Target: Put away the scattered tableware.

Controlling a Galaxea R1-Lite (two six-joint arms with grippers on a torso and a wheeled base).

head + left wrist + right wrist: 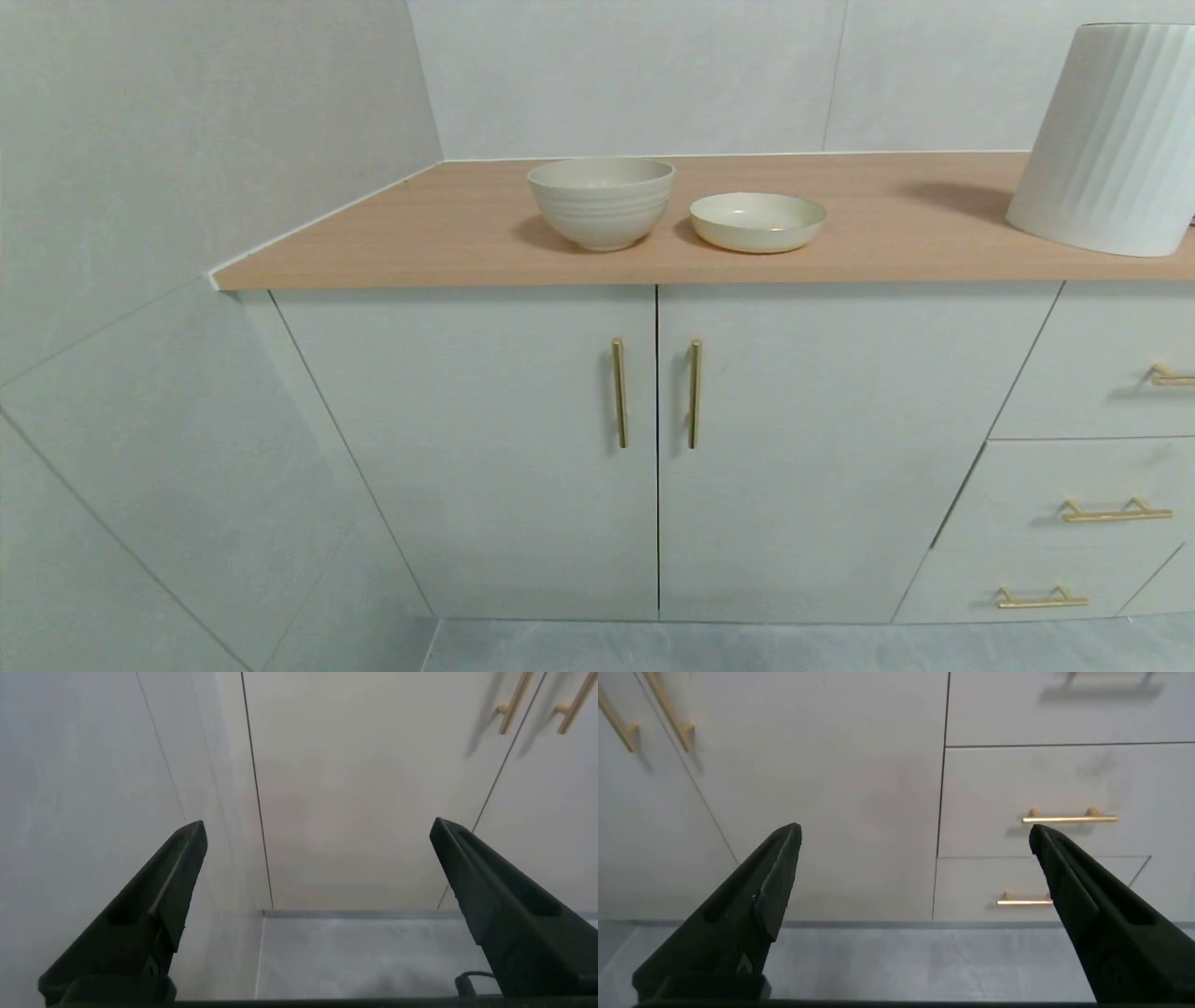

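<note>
**Left gripper** (318, 829): fingers spread wide, nothing between them, touching nothing. It hangs low before a cabinet door (374, 793), close to the floor (355, 952).

**Right gripper** (913, 832): likewise spread wide and empty. It is low before the cabinet face, with the drawer handles (1069, 818) beyond it (both arms appear to sit in a ready posture, well below the work).

**Task items:** a deep ribbed bowl (601, 201) and a shallow dish (757, 220) stand upright on the countertop (448, 233). They are near each other but apart, towards the front edge and directly above the double doors (467, 448). Both look empty. The door handles (619, 392) flank the centre seam, and both doors are closed. A drawer stack (1083, 485) lies to the right. A tall white ribbed vessel (1111, 140) stands at the far right of the countertop.

**Judgement:** no item is put away yet. The wide opening suits either a door handle or a bowl rim. The closed cabinet is the probable storage, so a door likely needs opening first.
</note>
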